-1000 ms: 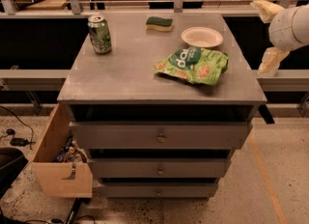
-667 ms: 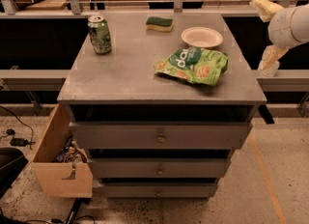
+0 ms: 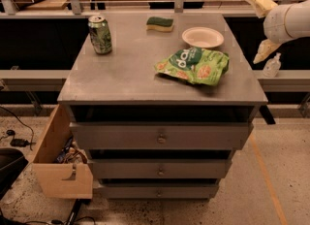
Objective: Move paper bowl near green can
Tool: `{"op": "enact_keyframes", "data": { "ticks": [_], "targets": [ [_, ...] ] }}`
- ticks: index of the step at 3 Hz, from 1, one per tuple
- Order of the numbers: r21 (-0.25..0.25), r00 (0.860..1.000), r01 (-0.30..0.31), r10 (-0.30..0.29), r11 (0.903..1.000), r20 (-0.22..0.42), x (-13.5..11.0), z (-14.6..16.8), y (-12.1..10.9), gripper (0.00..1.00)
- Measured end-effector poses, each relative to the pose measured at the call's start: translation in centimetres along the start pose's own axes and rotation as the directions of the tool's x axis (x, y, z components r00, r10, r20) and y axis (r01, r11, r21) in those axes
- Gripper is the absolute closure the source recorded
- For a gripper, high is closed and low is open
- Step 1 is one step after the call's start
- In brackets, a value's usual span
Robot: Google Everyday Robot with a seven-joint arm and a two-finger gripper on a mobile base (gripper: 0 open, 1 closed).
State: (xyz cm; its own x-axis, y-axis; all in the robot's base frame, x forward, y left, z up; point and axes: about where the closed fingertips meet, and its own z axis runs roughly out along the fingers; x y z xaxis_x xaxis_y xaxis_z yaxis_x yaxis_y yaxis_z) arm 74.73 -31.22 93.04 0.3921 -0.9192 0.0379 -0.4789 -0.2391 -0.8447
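Paper bowl upright, mouth up, on back-right part of tabletop, just behind snack bag (bag edge vs. bowl rim, touching or not: can't tell). Green can upright near back-left corner, well apart from bowl. Sponge flat at back edge, between the two, nearer bowl.

Reason for layout, as judged: bowl and can set at opposite sides so the move has to cross the top; bag and sponge look like distractors. Bag crowds bowl's front, so approach from above or from the right seems easier. Bare patch just right of can, in front of sponge, looks like the natural drop spot.

Claw off right edge of tabletop, in air beside the back-right corner, aimed left toward bowl. Spread wide, pale tips well apart, nothing between them. Holds nothing, touches nothing. Bowl is nearest item to it but clearly apart.

Stage, as judged: pre-reach, bowl not yet gripped, whole carry left to do. Risk: thin wide rim could flex or slip under a pinch.
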Motion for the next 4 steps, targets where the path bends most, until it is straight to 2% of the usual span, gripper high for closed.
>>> {"op": "enact_keyframes", "data": {
  "ticks": [2, 4],
  "targets": [
    [0.06, 0.997, 0.039, -0.042, 0.9974, 0.062, 0.3, 2.5, -2.0, 0.0],
    [0.116, 0.988, 0.035, -0.052, 0.9926, 0.144, -0.8, 3.7, -3.7, 0.0]
  ]
}}
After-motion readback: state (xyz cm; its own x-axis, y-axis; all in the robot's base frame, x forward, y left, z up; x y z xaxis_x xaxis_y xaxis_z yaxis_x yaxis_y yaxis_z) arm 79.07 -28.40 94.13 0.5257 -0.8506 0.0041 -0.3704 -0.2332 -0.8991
